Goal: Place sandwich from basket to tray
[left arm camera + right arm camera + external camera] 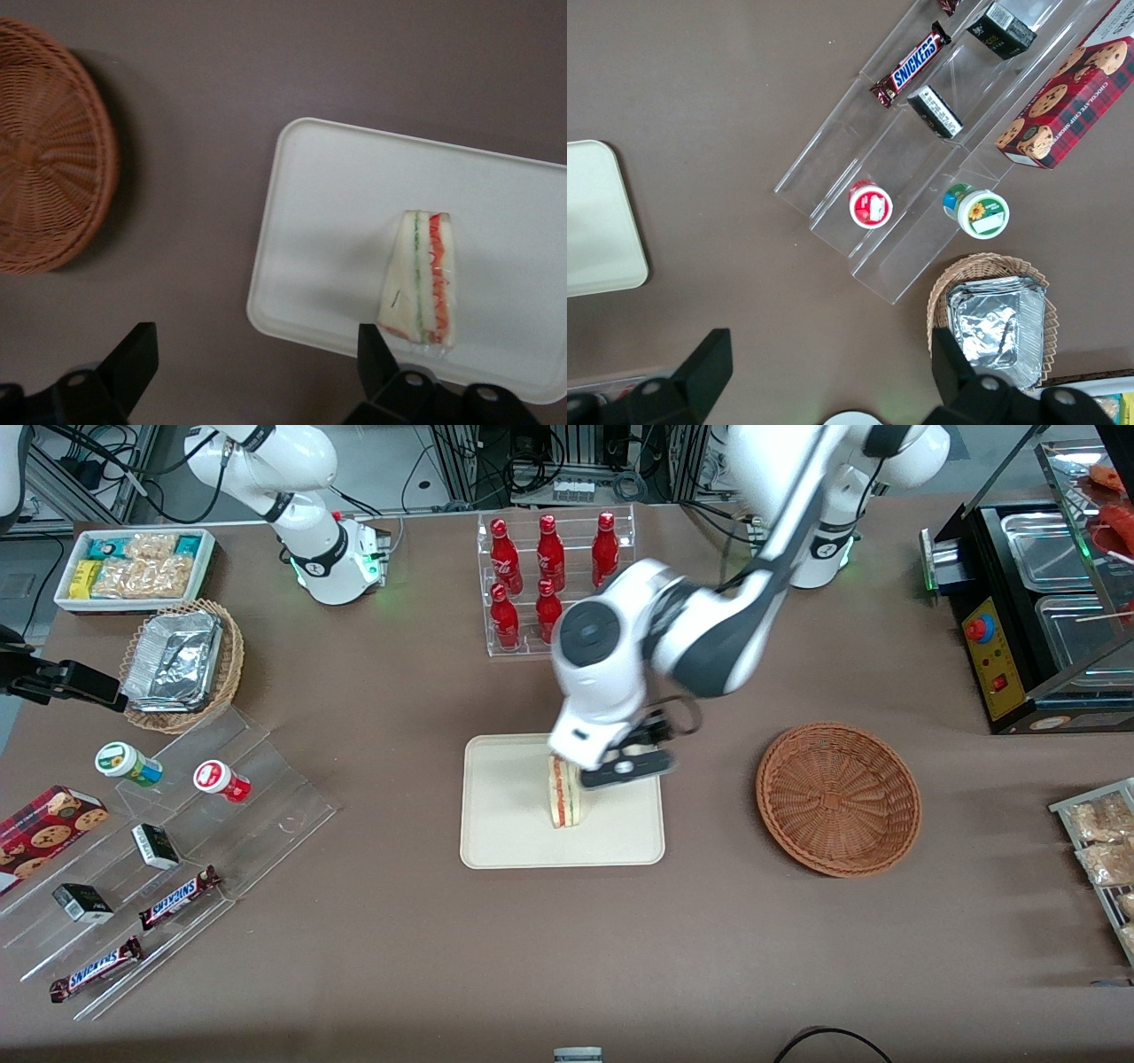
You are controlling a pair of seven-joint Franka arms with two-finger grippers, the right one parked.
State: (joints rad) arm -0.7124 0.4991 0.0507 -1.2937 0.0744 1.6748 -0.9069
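The sandwich [565, 795] stands on its edge on the tray [505, 841], filling layers showing, near the tray's middle. The basket [837, 798] sits empty on the table [399, 948] at about three o'clock from the tray in the front view, well apart from it. The left arm's end effector [252, 367] hangs above the tray, its two fingers spread wide apart with nothing between them; in the wrist view the sandwich [421, 279] lies clear of both fingers [133, 363], though one fingertip shows just beside the wedge's wide end.

The placing looks done, so the remaining risk lies in the retreat. The wedge stands on a narrow face, which suggests it would topple with a light nudge. If the arm swung sideways down at the wedge's height, the nearer finger could clip the wedge's top and knock it flat, or shove it toward the tray's rim at six o'clock. A tipped wedge would likely stay on the tray, since there is bare tray on every side of it, but a harder sweep could push it over the low rim onto the table. The hand's present height avoids this. A wide swing toward twelve o'clock might also bring the arm's elbow near the rack of red bottles [551, 558].
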